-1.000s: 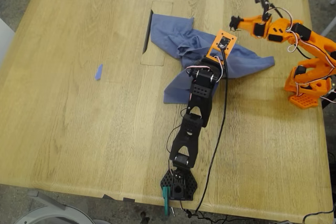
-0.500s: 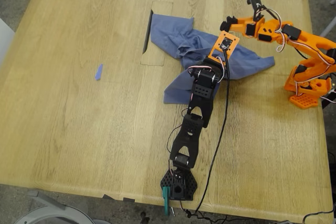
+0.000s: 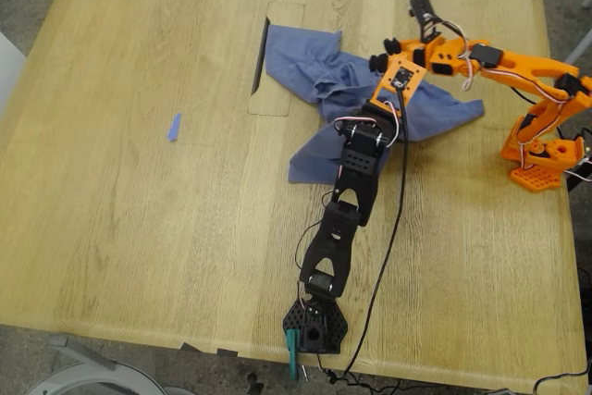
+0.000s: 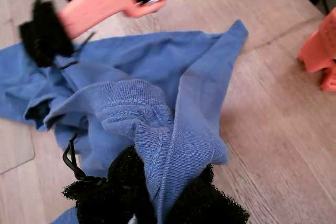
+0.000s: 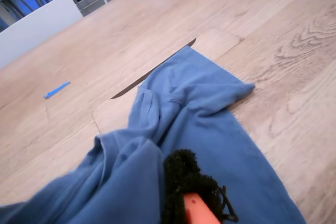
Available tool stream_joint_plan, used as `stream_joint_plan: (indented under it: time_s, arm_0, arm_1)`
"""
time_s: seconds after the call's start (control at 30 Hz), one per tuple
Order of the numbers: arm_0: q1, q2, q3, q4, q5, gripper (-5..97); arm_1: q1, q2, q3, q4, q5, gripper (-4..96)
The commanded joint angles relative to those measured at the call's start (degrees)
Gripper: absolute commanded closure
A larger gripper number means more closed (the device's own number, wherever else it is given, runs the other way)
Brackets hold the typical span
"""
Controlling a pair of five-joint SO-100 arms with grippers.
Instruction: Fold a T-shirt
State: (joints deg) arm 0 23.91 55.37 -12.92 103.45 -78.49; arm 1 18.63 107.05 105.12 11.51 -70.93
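Observation:
The slate-blue T-shirt (image 3: 305,67) lies crumpled on the wooden table (image 3: 139,228); its print is hidden. My first gripper (image 4: 157,195), on the black arm, is shut on a bunched ribbed fold of the T-shirt (image 4: 157,124). In the exterior view it sits under its orange camera mount (image 3: 396,76), near the cloth's middle. My second gripper (image 3: 385,53), on the orange arm, hovers over the T-shirt just beyond the first gripper, its black-padded jaws apart. In its own view one padded finger (image 5: 184,182) shows above the T-shirt (image 5: 210,129).
A small blue scrap (image 3: 173,127) lies at the exterior view's left and also shows in the second wrist view (image 5: 56,89). A rectangular panel with a dark slot (image 3: 273,90) is set in the table under the shirt's edge. The orange base (image 3: 541,159) and black base (image 3: 314,326) stand near the table's edges.
The orange arm has reached toward the exterior view's left, moving my second gripper from beside the shirt to above it, close to my first gripper. The black arm has hardly moved.

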Motion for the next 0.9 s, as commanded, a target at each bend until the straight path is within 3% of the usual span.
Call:
stream_joint_plan:
  time_s: [0.0,0.27,0.87]
  arm_0:
    - [1.76,7.29,-2.64,0.0,0.09,92]
    - [1.85,7.21,-2.64,0.26,0.09,92]
    - [3.69,7.03,-2.72,0.35,-0.35,92]
  arm_1:
    - [-1.05,-3.78,-8.0,-0.53,0.44,41.2]
    - [-1.49,-12.48,-15.82,1.85,0.44,42.5]
    - [-0.79,-21.36,-6.42,-11.34,1.85,50.6]
